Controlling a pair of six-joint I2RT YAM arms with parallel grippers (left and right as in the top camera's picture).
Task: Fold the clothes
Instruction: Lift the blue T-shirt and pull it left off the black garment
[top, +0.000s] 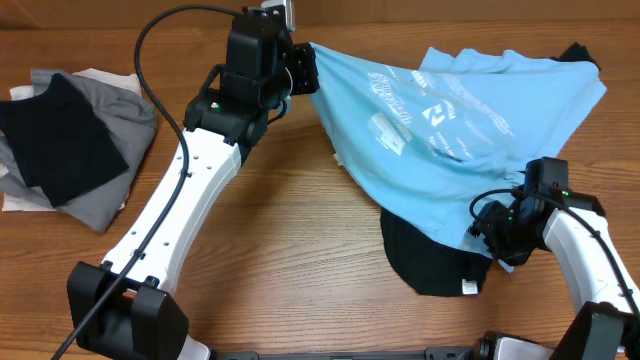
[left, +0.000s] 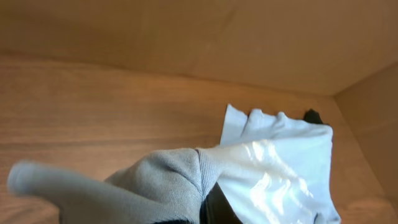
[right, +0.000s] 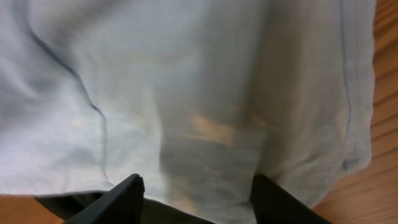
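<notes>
A wooden table fills the overhead view, with a cardboard wall behind it. At the far left lies a loose pile of clothes: grey cloth, a black piece on top, white edges showing underneath. The left arm reaches from the near-left corner up to the back of the table, a black cable looping above it. There the left gripper has its jaws pressed together on a corner of the light-blue T-shirt, and the wrist view shows bunched cloth right at the fingers. From that pinched corner the T-shirt stretches to the right across the back half of the table, white print facing up, its lower part draped over a black garment lying flat on the wood. At the shirt's near-right edge sits the right gripper; in its wrist view the two dark fingers stand spread apart with the shirt's hem between them, not pressed on it.
</notes>
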